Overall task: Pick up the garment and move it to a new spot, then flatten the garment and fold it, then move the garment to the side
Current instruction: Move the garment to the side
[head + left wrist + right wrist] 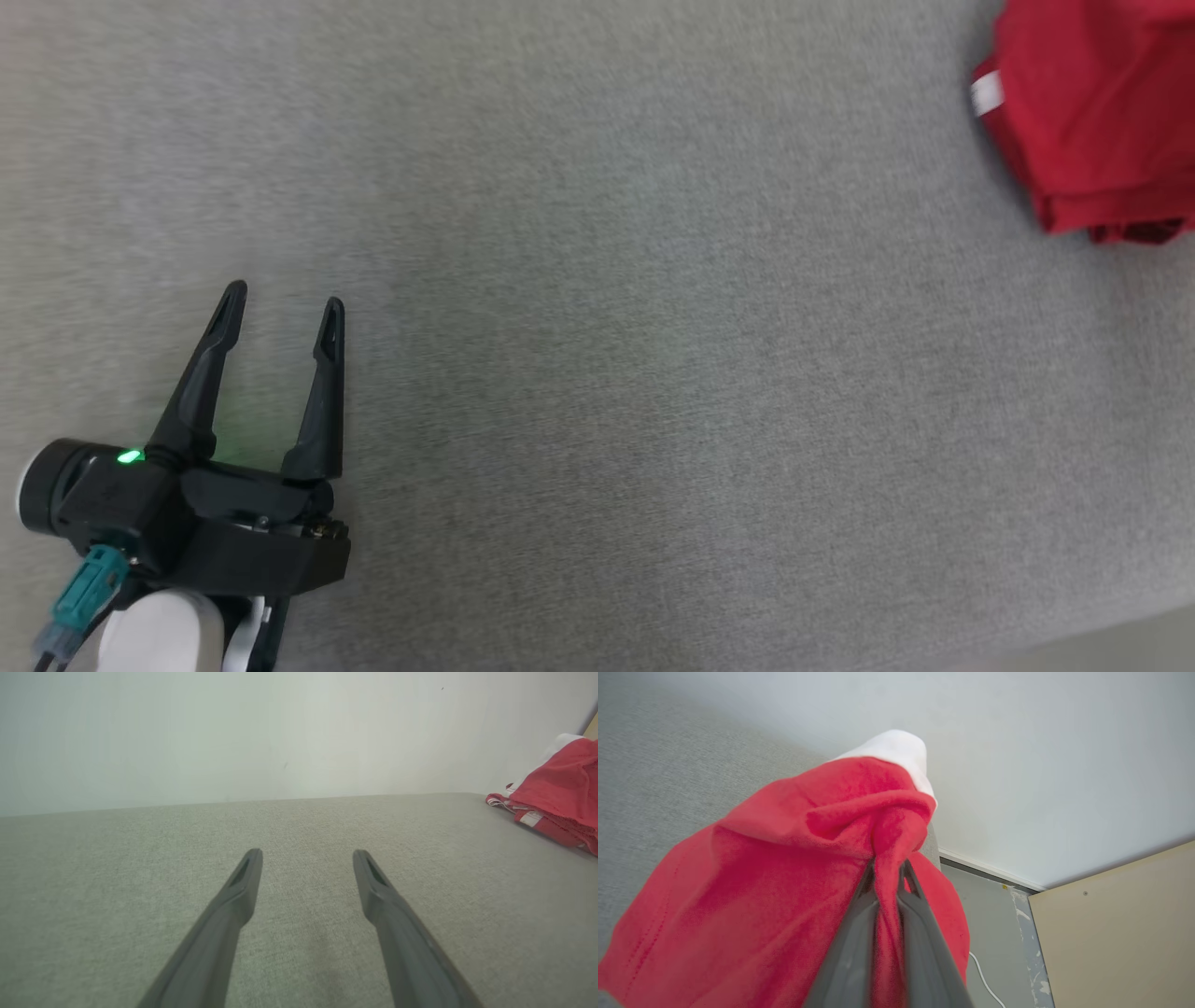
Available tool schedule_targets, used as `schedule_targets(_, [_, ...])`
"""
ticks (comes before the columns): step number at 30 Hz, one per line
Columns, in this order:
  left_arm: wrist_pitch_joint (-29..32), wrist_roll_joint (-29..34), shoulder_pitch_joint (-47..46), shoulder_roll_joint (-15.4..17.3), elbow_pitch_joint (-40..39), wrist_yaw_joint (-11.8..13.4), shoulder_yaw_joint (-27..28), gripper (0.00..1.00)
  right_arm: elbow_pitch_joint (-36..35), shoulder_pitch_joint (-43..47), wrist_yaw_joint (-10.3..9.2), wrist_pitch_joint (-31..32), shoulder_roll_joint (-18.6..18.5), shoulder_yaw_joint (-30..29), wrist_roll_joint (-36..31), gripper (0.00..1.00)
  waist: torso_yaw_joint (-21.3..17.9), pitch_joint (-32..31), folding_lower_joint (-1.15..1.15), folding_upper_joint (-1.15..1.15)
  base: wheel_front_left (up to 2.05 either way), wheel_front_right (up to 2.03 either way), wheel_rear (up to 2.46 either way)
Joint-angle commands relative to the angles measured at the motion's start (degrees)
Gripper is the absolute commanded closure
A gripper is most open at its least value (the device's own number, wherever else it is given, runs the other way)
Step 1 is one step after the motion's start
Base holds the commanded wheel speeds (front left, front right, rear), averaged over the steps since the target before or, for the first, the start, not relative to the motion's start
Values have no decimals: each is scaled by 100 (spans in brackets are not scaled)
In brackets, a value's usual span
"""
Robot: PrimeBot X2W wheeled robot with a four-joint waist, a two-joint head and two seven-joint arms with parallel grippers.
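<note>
The garment [1092,112] is red with a white label and lies bunched at the far right of the grey cloth surface [597,355]; the left wrist view has the garment [560,793] at its right edge, red with white trim. My right gripper [887,868] is shut on a pinched fold of the garment [784,882], which drapes away from the fingers. My left gripper [285,303] hovers low at the near left, open, with nothing between its fingers, far from the garment. In its own view the left gripper [307,856] points along the bare surface.
A pale wall [233,732] rises behind the surface. In the right wrist view the surface's edge gives way to a grey floor [999,933] with a white cable [985,980] and a beige panel [1115,933].
</note>
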Motion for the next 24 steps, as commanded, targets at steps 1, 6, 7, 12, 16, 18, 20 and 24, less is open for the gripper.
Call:
schedule_targets(1, [19,55,-46,59,-64,15,-2,0,24,-108,-21,26,-62,22,-13,100,-365,400,-1,-1,0,0,0])
schedule_targets(6, [141,69,-57,185,-459,16,-43,0,205,-641,-21,197,-464,385,-194,100,-376,603,-1,-1,0,0,0])
schedule_targets(7, [158,62,-50,200,-508,16,-39,0,265,-731,-21,208,-528,437,-248,100,-375,621,-1,-1,0,0,0])
schedule_targets(12, [185,18,-67,221,-616,16,-88,0,671,-1083,-21,63,-647,624,-421,100,-305,697,-1,-1,0,0,0])
schedule_targets(16, [165,8,-56,194,-623,43,-126,0,1014,-1215,-21,-201,-549,657,-498,100,-223,738,-1,-1,0,0,0])
schedule_targets(18, [159,-2,-37,200,-621,55,-110,0,984,-1295,-21,-520,-479,817,-781,31,-204,749,-1,-1,0,0,0])
schedule_targets(20, [136,-9,-5,216,-604,85,-72,0,1125,-1336,-21,-670,-376,812,-839,0,-207,751,-1,-1,0,0,0])
schedule_targets(24, [117,-38,40,222,-524,113,-49,0,1535,-1470,-21,-832,-169,696,-1140,0,-202,691,-1,-1,0,0,0])
